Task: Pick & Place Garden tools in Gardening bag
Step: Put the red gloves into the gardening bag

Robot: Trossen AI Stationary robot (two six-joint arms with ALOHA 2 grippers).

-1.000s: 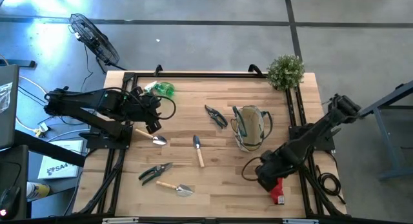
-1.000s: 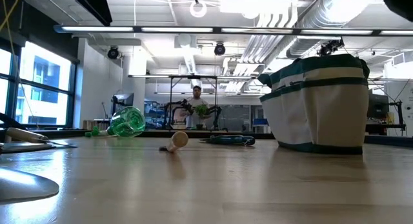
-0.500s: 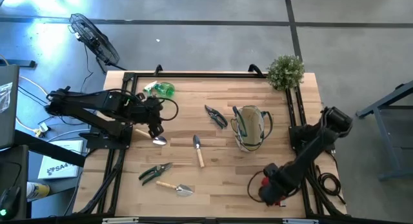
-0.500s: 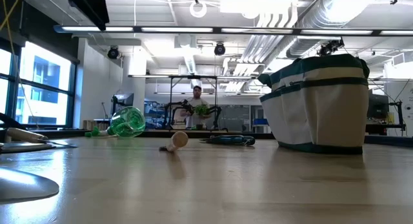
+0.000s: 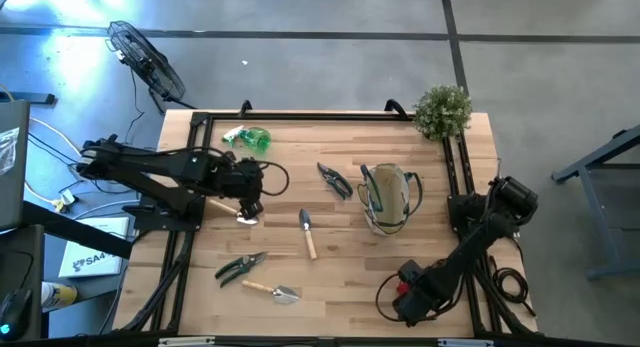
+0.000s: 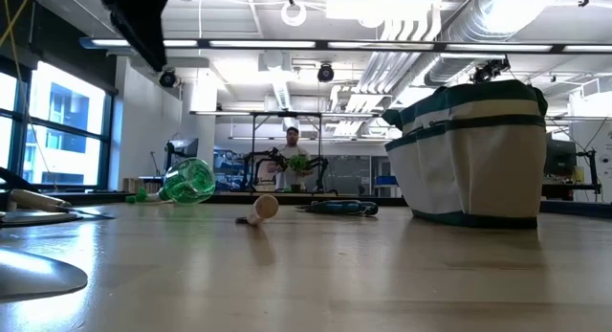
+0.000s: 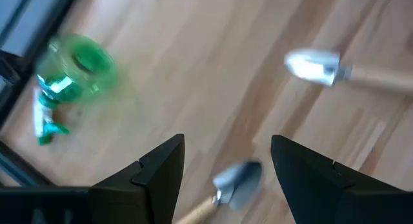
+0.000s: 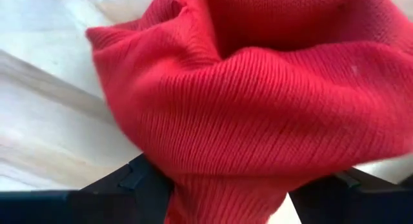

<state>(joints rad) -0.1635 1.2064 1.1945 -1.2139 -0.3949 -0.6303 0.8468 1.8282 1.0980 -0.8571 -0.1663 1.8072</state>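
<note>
Upright on the wooden table [image 5: 340, 272], the gardening bag [image 5: 386, 198] stood with its mouth open and loop handles up, and every tool lay outside it. Just to the bag's left lay dark-handled pruning shears [image 5: 335, 179]; farther left, a small trowel [image 5: 306, 232] with a wooden handle. Well to the bag's lower left sat green-handled shears [image 5: 240, 268] and beside them another wooden-handled trowel [image 5: 272, 290]. Far to the bag's upper left, the green spray bottle [image 5: 247, 138] lay on its side.

Down to the bag's lower right, near the table's front edge, the right gripper [image 5: 412, 299] was low over the red glove [image 8: 258, 88]; its fingers [image 8: 139, 182] were spread wide with the knit fabric bulging between them, but whether they pinched it could not be told. The left gripper [image 5: 246, 200], well to the bag's left, hung with its fingers [image 7: 158, 175] apart and nothing in them, above a shiny spoon-shaped trowel [image 7: 235, 182].

A bushy green plant [image 5: 442, 110] stood at the corner behind the bag. No writing on the bag or tools could be read. Beyond the table lay grey concrete floor with a fan [image 5: 145, 62]; from table height, a person [image 6: 291, 152] showed far off in a bright workshop with exposed ceiling ducts.
</note>
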